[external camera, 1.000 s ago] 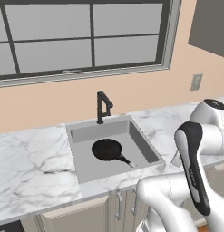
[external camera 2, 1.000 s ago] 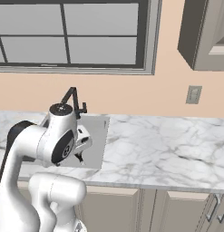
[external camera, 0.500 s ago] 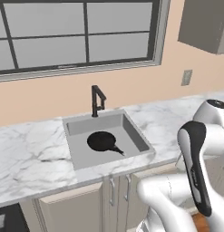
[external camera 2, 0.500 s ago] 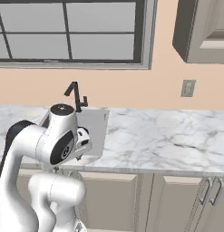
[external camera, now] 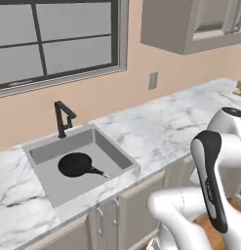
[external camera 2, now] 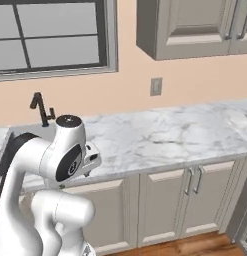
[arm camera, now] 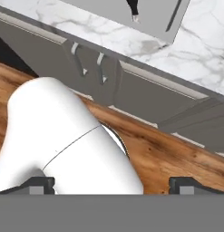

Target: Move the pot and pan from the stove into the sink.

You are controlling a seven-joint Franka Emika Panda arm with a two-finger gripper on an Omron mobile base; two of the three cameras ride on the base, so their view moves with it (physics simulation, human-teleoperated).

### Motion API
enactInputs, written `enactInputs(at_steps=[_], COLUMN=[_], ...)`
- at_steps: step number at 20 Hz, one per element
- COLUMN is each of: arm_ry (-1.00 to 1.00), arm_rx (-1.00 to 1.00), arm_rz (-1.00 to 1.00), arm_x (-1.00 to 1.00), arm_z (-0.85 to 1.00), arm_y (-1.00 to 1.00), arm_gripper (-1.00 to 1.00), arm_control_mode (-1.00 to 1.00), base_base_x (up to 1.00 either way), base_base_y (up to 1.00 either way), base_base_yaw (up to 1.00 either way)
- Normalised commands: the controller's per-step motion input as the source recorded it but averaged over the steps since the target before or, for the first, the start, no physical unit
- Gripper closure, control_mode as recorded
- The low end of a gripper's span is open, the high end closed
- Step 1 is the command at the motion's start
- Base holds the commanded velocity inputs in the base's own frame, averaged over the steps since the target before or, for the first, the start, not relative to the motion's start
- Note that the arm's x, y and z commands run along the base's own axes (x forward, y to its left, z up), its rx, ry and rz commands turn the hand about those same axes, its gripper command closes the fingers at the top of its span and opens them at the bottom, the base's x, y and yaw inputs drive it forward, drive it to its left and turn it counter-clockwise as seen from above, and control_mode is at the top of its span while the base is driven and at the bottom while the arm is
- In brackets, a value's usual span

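So from where I'm driving this, the pan (external camera: 77,165) is lying flat in the sink (external camera: 114,151), handle pointing toward the front right corner of the basin, with the black faucet (external camera: 63,117) standing at the back rim. No brand names, labels or readable writing anywhere that I can make out (the wall outlet (external camera: 152,80) is just a plain grey plate). Edge-wise, the sink's front rim sits near the counter lip, and to the right of it the marble countertop (external camera: 166,127) runs wide and bare along the wall, under the upper cabinet (external camera: 185,24). In the right base view that same stretch of counter carries on to the right with pale cabinet doors (external camera 2: 195,200) below and a strip of wood floor (external camera 2: 195,246) at the bottom, so lots of open room on that side. The gripper (arm camera: 113,183) is pointing down at the wood floor and the cabinet fronts, fingers spread wide apart at the two bottom corners of the hand view with nothing between them. Can't spot the pot or the stove from these angles.
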Motion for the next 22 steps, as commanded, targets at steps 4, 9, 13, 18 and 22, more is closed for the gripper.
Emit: enactInputs(at_steps=[4,9,13,18,22], arm_ry=[0.0,0.0,0.0,0.0,0.0], arm_rx=[0.0,0.0,0.0,0.0,0.0], arm_rz=[0.0,0.0,0.0,0.0,0.0], arm_x=[0.0,0.0,0.0,0.0,0.0], arm_z=[0.0,0.0,0.0,0.0,0.0], arm_y=[0.0,0.0,0.0,0.0,0.0], arm_gripper=[-1.0,-1.0,-1.0,-1.0,-1.0], arm_control_mode=[1.0,1.0,1.0,1.0,1.0], base_base_x=[0.0,0.0,0.0,0.0,0.05], base_base_y=[-0.02,-0.02,-0.04,-0.31,-0.25], base_base_yaw=[-0.5,-0.5,-0.5,-0.44,-0.43])
